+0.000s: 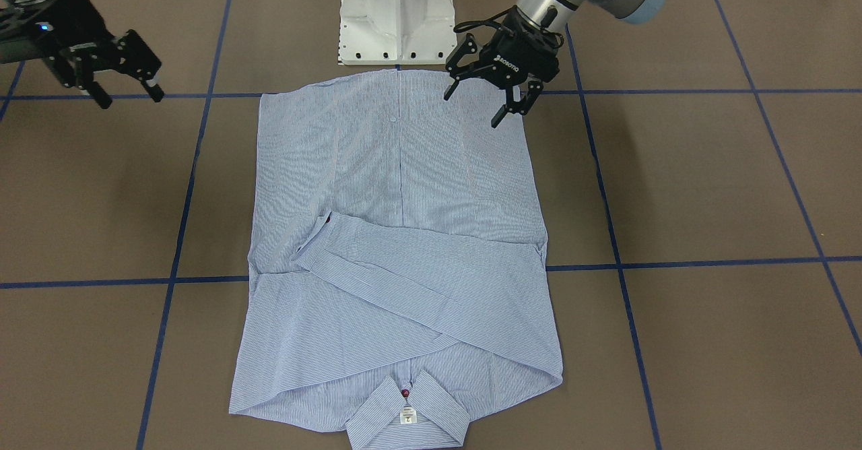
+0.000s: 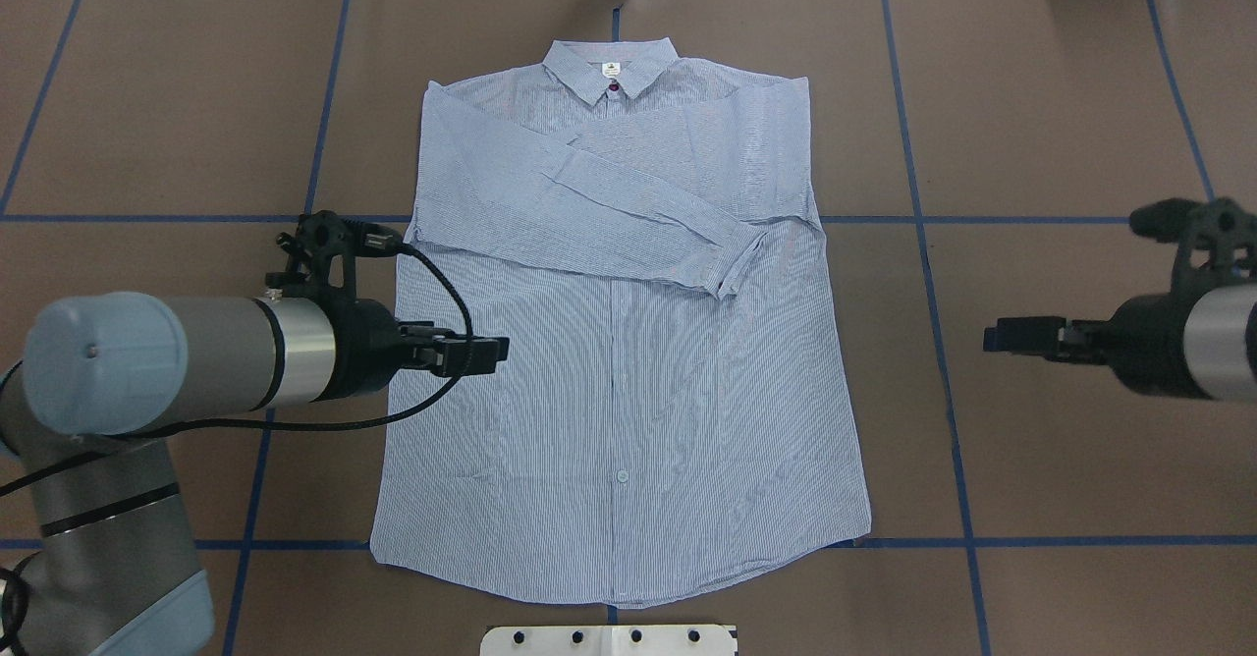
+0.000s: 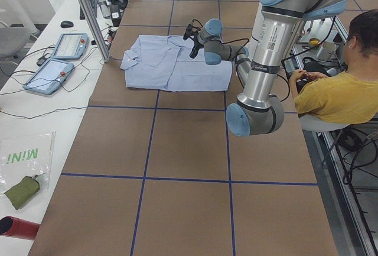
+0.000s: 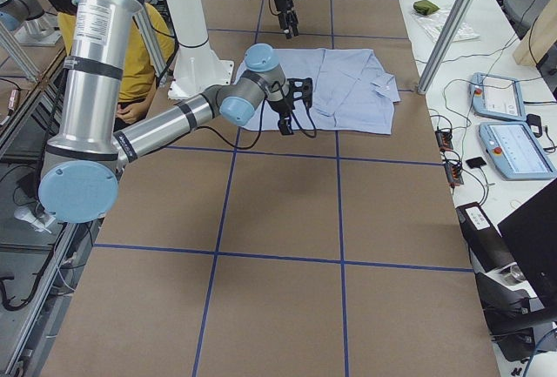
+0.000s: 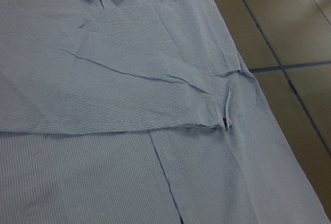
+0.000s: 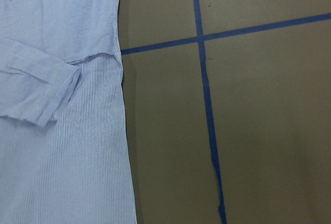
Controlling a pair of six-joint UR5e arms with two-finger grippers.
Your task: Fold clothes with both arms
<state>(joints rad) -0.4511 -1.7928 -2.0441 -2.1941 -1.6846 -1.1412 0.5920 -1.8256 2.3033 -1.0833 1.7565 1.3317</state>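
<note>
The shirt [image 2: 628, 371] is spread flat on the table [image 2: 1061, 96], sleeves crossed over the chest; the cloth is judged light, limp and easily rumpled, best pinched at the hem corners; the jaws of the left gripper [image 1: 473, 108] and right gripper [image 1: 131, 100] are held apart, empty.

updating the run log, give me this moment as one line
shirt: flat, sleeves folded across chest | left gripper: open, above shirt | right gripper: open, over table, off shirt | nothing held

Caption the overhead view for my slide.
Striped shirt laid flat, sleeves folded across its front; left gripper over its edge, right gripper clear of it.
</note>
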